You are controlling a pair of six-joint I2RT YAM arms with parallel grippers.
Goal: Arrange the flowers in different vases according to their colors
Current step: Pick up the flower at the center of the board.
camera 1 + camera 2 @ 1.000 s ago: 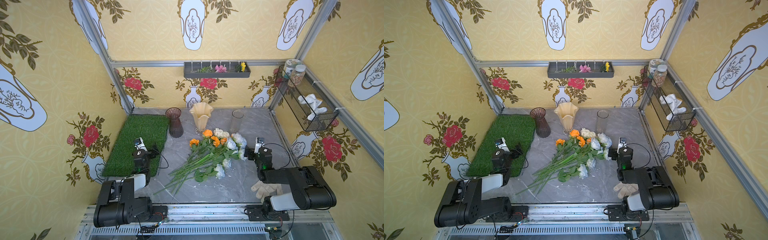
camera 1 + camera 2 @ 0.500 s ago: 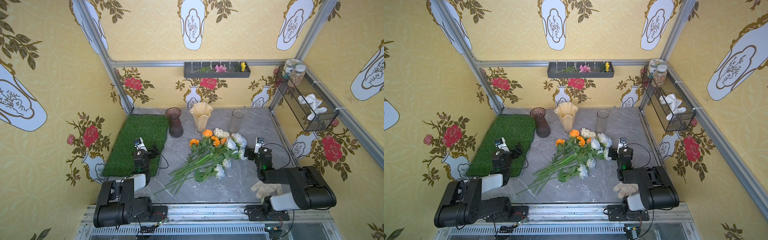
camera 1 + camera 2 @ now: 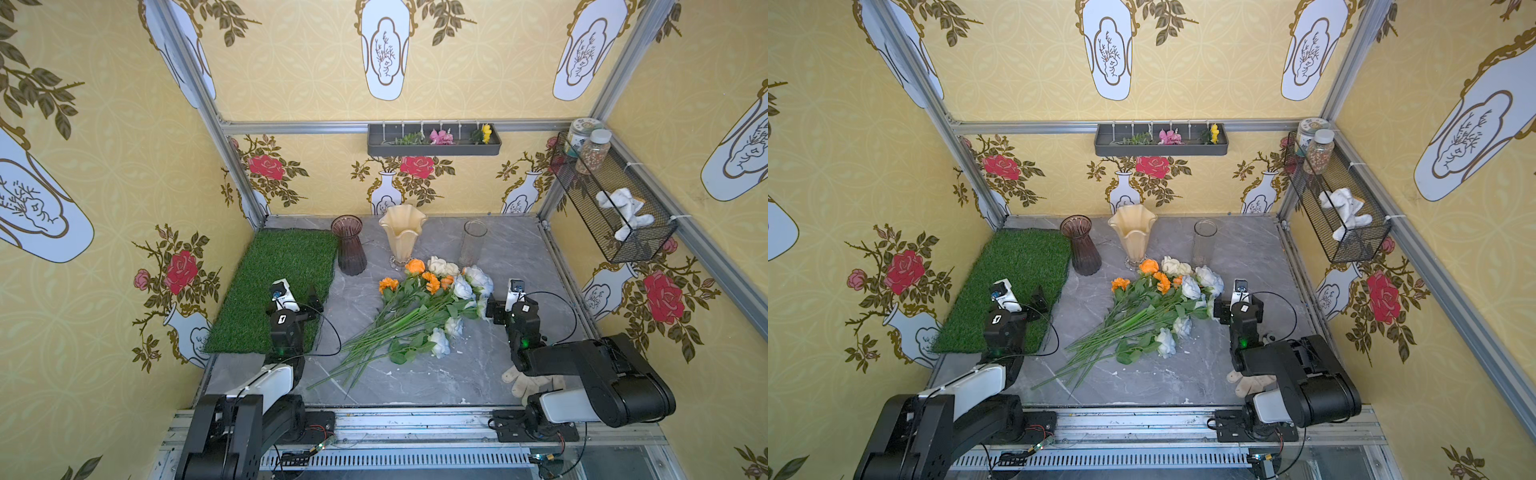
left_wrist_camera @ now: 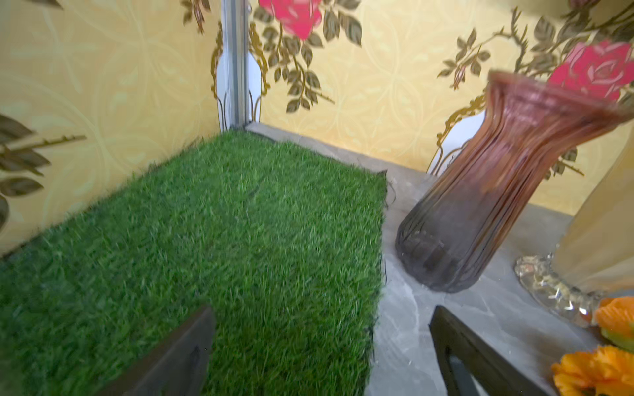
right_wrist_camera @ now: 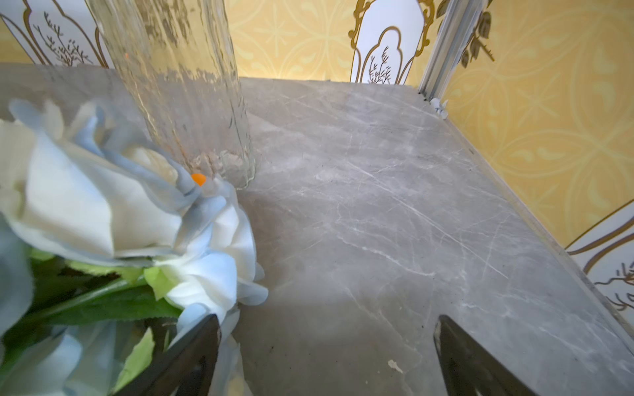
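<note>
The flowers (image 3: 415, 309) lie in a loose pile mid-table, stems toward the front: orange heads (image 3: 415, 266), cream roses (image 3: 441, 266) and white pale-blue roses (image 3: 478, 279) (image 5: 103, 205). Behind them stand three empty vases: dark purple ribbed (image 3: 349, 246) (image 4: 480, 199), cream ruffled (image 3: 402, 237) and clear cylinder (image 3: 472, 244) (image 5: 178, 85). My left gripper (image 3: 297, 301) (image 4: 320, 319) hangs open over the turf edge, holding nothing. My right gripper (image 3: 505, 302) (image 5: 327, 322) is open just right of the pile, one finger (image 5: 192, 349) against a pale-blue rose.
A green turf mat (image 3: 266, 274) covers the left of the marble table (image 3: 519, 249). A glove (image 3: 521, 380) lies front right by the right arm. A wire basket (image 3: 623, 232) with jars hangs on the right wall; a grey tray (image 3: 434, 148) with small flowers hangs on the back wall.
</note>
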